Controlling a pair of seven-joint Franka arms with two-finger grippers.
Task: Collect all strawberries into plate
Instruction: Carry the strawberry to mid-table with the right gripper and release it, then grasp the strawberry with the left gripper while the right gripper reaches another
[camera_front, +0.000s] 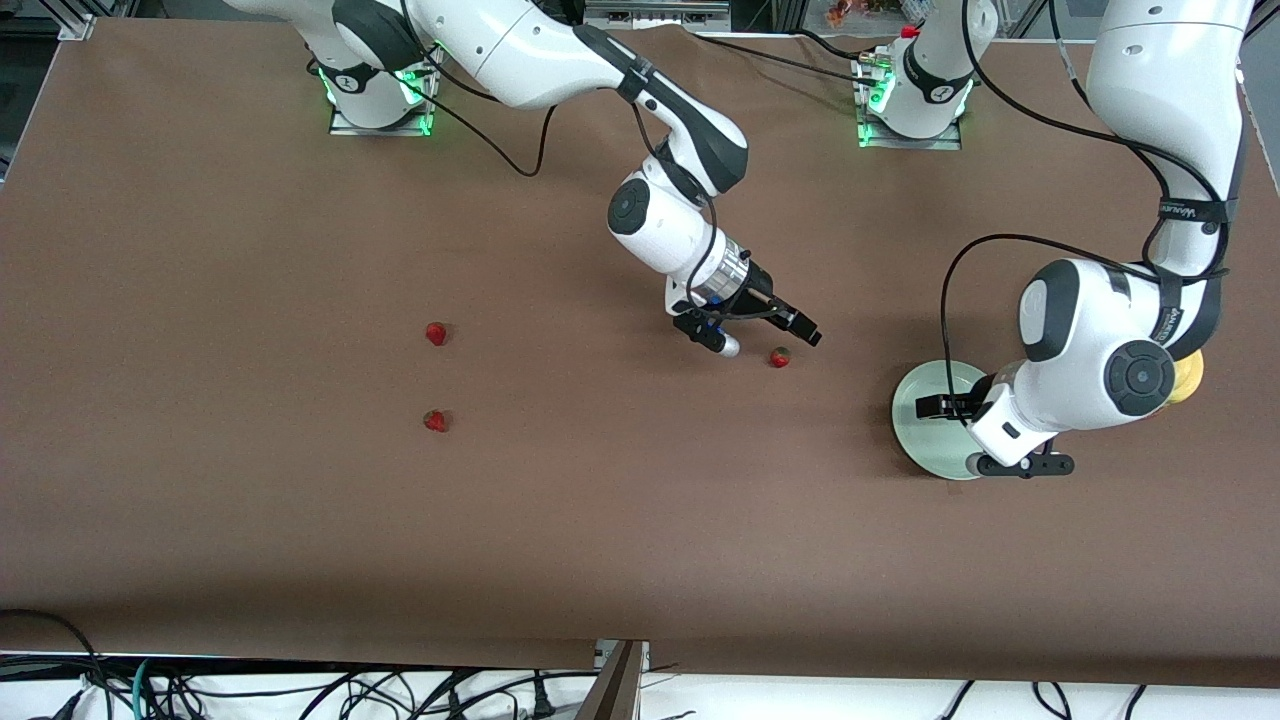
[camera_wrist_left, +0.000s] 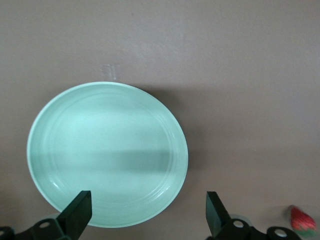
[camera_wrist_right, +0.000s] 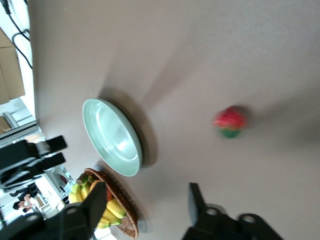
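The strawberries are lying on the brown table (camera_front: 200, 560), none of them in the plate (camera_front: 915, 395) yet; one strawberry (camera_front: 780, 357) is sitting loose on the cloth just beside the right gripper (camera_front: 770, 335); the other two berries, one (camera_front: 436, 333) farther from the front camera and one (camera_front: 435, 421) nearer to it, are lying well apart from the first, toward the right arm's end of the table. The plate is resting toward the left arm's end, empty inside, with the left gripper (camera_front: 985, 435) hanging over it.

The right gripper's fingers are standing apart with nothing between them; the left gripper's fingers (camera_wrist_left: 75, 215) are spread wide and empty too, that arm moving.

Each berry is looking tiny and light, rounded, probably apt to roll or skid when nudged; pinching it across the red body at its widest, low near the cloth, seems the safest hold, and only gently if it is soft.

A wicker basket (camera_wrist_right: 117, 207) of bananas is standing close beside the plate, so the drop should be coming in over the plate's raised rim clear of that side and of the left gripper; the cloth between berries and plate is lying bare, and all three berries are sitting well in from the table's edges.
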